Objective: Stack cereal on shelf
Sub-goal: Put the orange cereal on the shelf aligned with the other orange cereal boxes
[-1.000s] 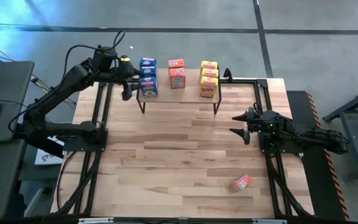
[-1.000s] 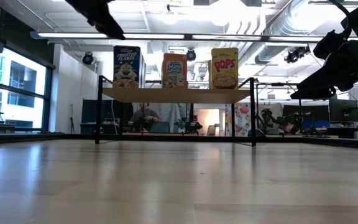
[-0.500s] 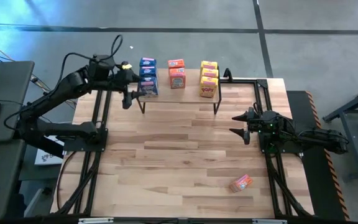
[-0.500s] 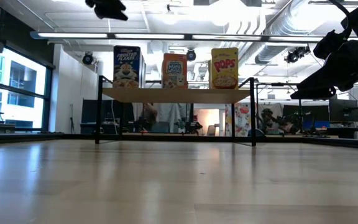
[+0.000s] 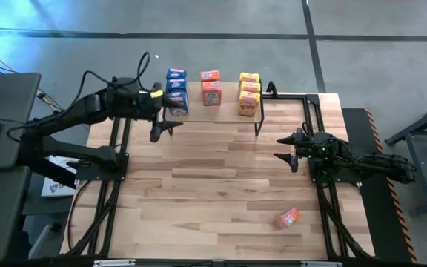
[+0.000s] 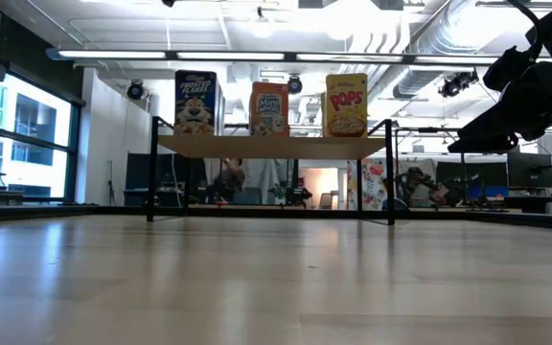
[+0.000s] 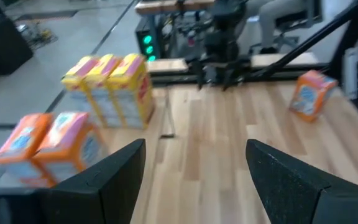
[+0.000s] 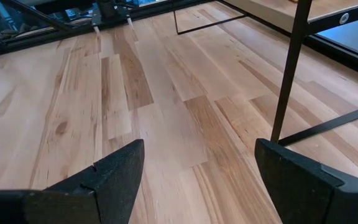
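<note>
Tabletop [image 5: 221, 185], near edge: one orange-red cereal box [image 5: 288, 218] lies alone on the wood, toward the right side, well apart from the shelf. The left wrist view shows the same box [image 7: 309, 93] tilted on the table.

Right gripper [image 5: 286, 148]: positioned over the right half of the table, midway back, beside the black frame rail. Fingers are spread apart and hold nothing; the right wrist view shows bare wood between them [image 8: 114, 171].

Left gripper [image 5: 165, 127]: hangs just in front of the shelf's left end, above the tabletop. Fingers are parted with nothing between them; the left wrist view confirms an empty gap.

Shelf [image 5: 221, 111], far edge of the table: a light wood top on thin black legs. It carries three rows of boxes standing upright: blue boxes [image 5: 176, 89] at the left, orange-red boxes [image 5: 211, 87] in the middle, yellow boxes [image 5: 249, 93] at the right. The low view shows the front box of each row.
</note>
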